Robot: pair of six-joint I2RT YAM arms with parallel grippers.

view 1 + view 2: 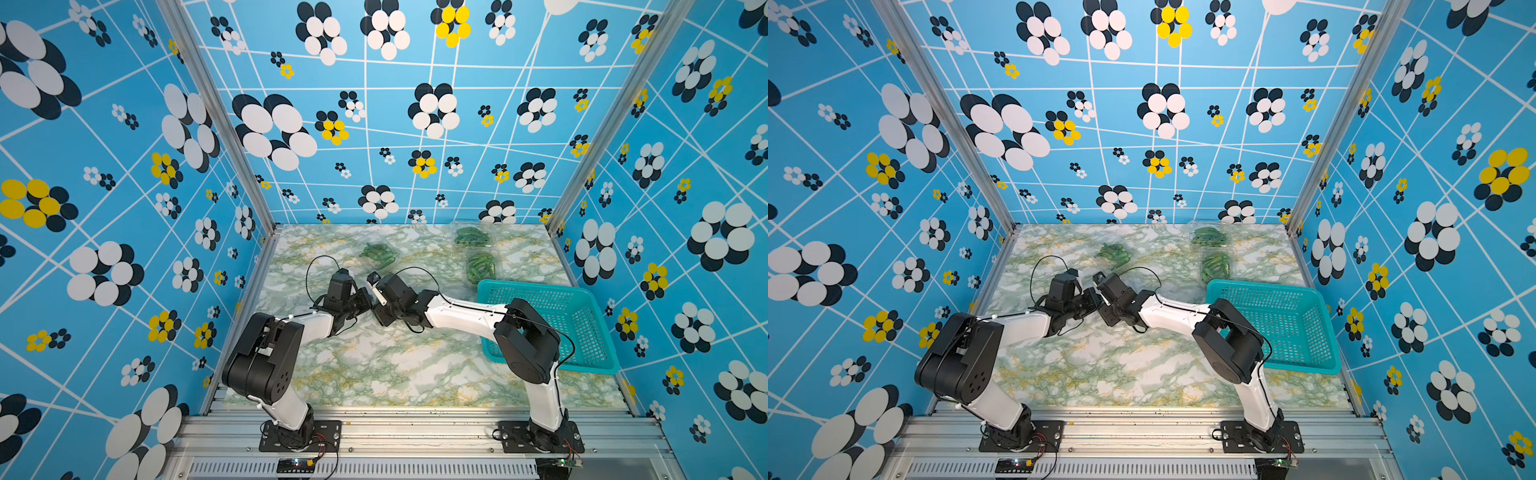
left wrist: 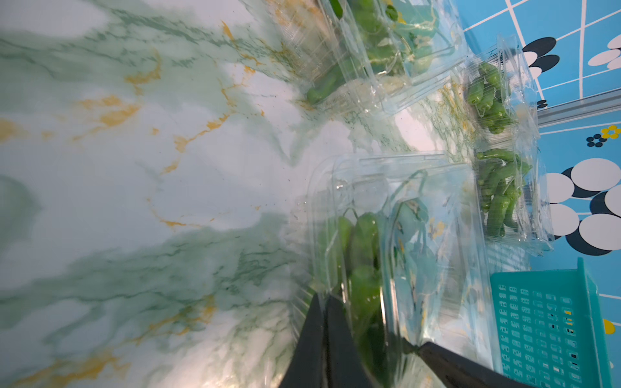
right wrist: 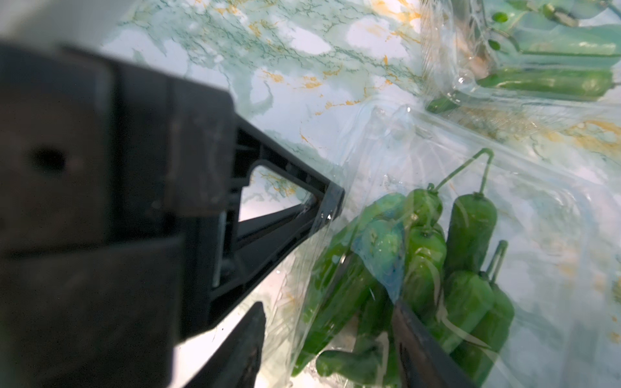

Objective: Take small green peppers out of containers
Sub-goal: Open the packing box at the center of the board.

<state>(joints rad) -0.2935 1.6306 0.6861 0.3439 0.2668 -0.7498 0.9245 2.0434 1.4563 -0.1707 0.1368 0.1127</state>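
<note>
There's the left gripper (image 2: 324, 302) pinched shut on the rim of the clear container (image 2: 437, 201), right gripper (image 3: 327, 305) poised opposite, jaws apart, with the peppers (image 3: 470, 228) bunched straight ahead, lengthwise along its reach, stems pointing away.

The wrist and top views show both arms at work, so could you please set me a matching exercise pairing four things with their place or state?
Things:
1. teal perforated plastic basket
2. left gripper
3. right gripper
4. slender glossy green peppers

Places or states:
A. inside clear ribbed plastic clamshell containers
B. fingers apart
C. on the right side of the green-veined marble table
D. fingers shut on one container's rim

Pairs: 1-C, 2-D, 3-B, 4-A
</note>
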